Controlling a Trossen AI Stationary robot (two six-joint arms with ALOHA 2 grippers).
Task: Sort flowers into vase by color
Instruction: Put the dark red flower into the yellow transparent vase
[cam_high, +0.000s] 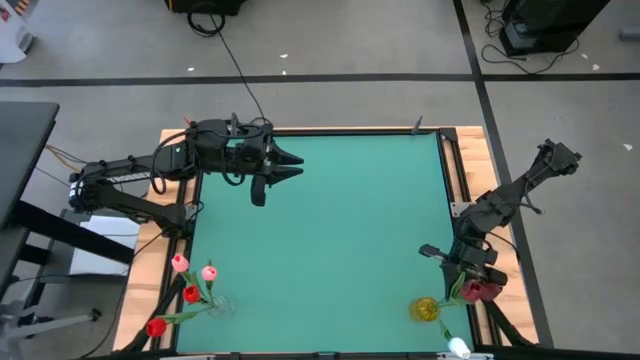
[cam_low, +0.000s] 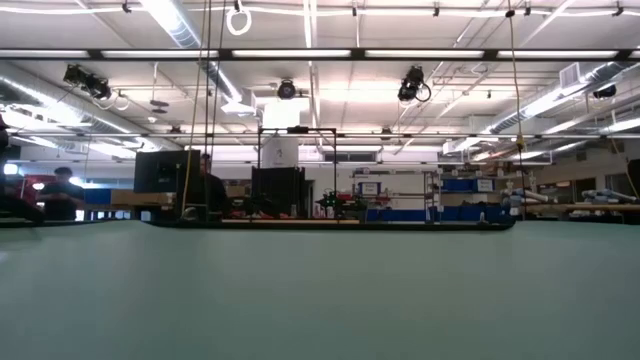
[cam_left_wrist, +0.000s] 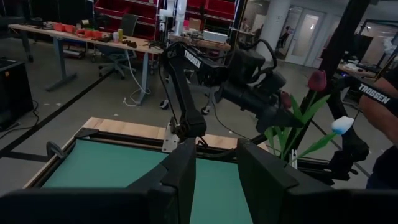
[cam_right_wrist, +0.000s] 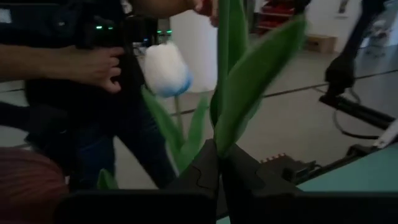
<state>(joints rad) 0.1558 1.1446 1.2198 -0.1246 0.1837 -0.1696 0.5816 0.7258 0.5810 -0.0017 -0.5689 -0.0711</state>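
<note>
Two vases stand at the near edge of the green bench (cam_high: 320, 240). One clear vase (cam_high: 219, 306) at the left corner holds pink and red tulips (cam_high: 190, 280), with the heads leaning out over the wooden border. The other, a yellowish vase (cam_high: 427, 309), is at the right corner, and a dark maroon tulip (cam_high: 480, 291) is just beside it.

The right hand (cam_high: 468, 282) is high over that right corner, and its fingers (cam_right_wrist: 202, 174) are clenched on a green stem (cam_right_wrist: 222, 68) with broad leaves. A white tulip (cam_right_wrist: 165, 70) shows close behind the stem, and a person's hand (cam_right_wrist: 93, 65) is seen behind it, outside the bench.

The left hand (cam_high: 285, 166) is at the far left part of the bench, well apart from all flowers. Its fingers (cam_left_wrist: 186, 168) are spread apart and hold nothing. From its wrist view the maroon head (cam_left_wrist: 317, 79) and the white head (cam_left_wrist: 342, 125) show beside the right arm.
</note>
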